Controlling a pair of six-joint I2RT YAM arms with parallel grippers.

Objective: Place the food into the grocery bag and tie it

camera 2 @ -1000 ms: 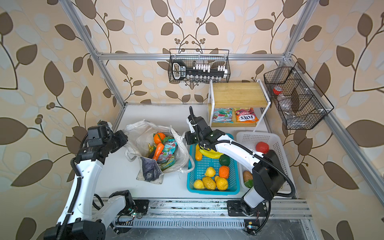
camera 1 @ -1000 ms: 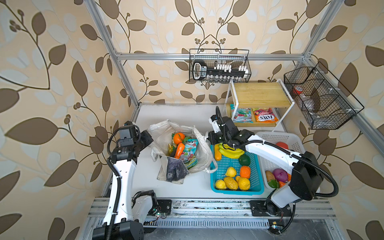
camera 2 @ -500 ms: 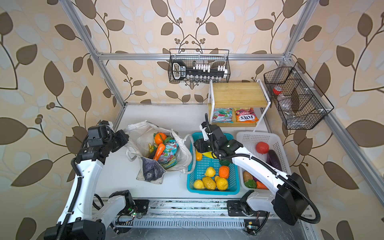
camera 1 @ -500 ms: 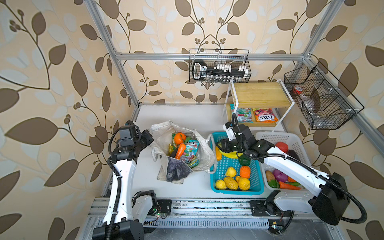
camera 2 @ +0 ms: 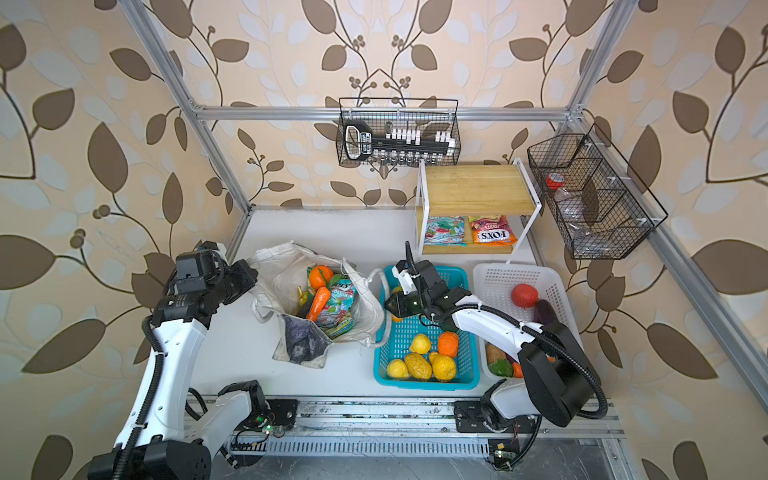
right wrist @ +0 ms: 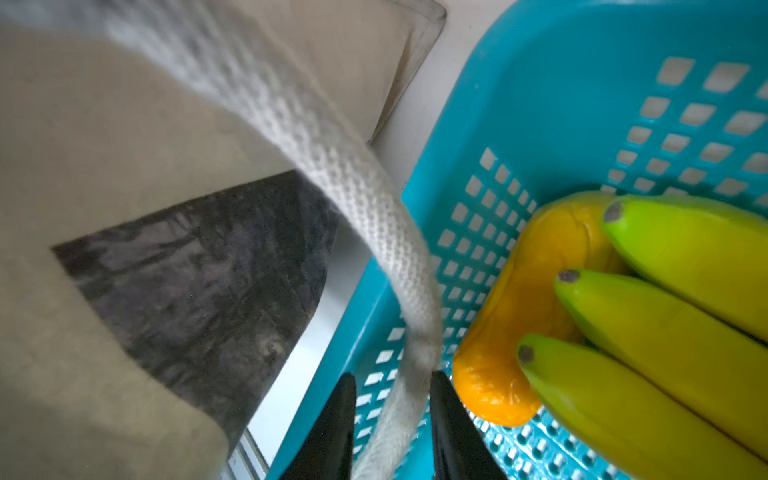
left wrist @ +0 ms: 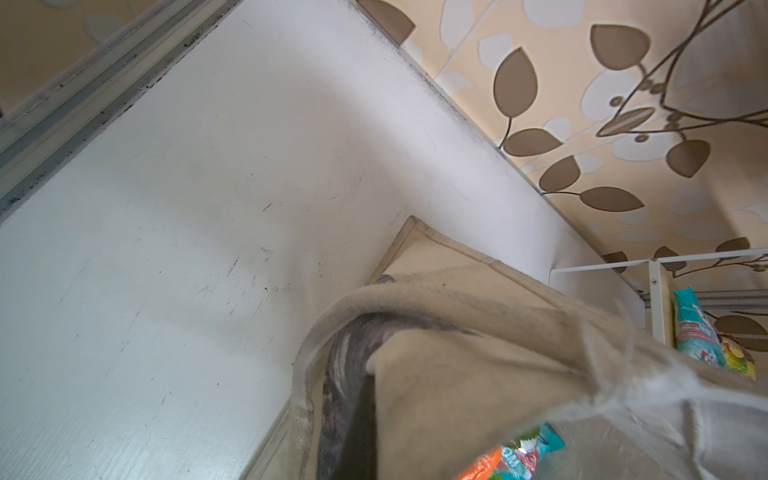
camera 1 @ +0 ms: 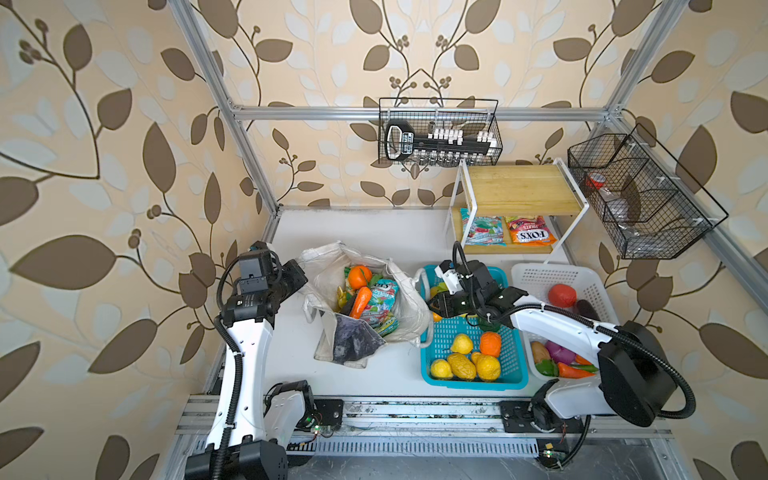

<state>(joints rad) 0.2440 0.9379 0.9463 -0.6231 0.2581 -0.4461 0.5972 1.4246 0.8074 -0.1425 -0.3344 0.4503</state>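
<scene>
On the table (camera 1: 374, 232) the grocery bag (camera 1: 322, 270) slumps left of centre in both top views. Its mouth gapes upward with food (camera 1: 380, 299) inside, and its printed face is at 6 o'clock. The left pincer (camera 1: 302, 280) meets the rim at the bag's 9 o'clock. It is fully closed, and the left wrist view shows canvas bunched over its finger, so it appears to pinch the rim. The tying likely turns on the opposite side, where the white handle (camera 1: 419, 276) loops out at the bag's 3 o'clock. The handle's long axis runs 12 to 6 over the 9 o'clock wall of the blue basket (camera 1: 515, 376). The right pincer (right wrist: 392, 376), the nearer one, reaches in from 3 o'clock, crosswise to that axis. Its narrow-set fingers stand open around the cord, which passes between them.
</scene>
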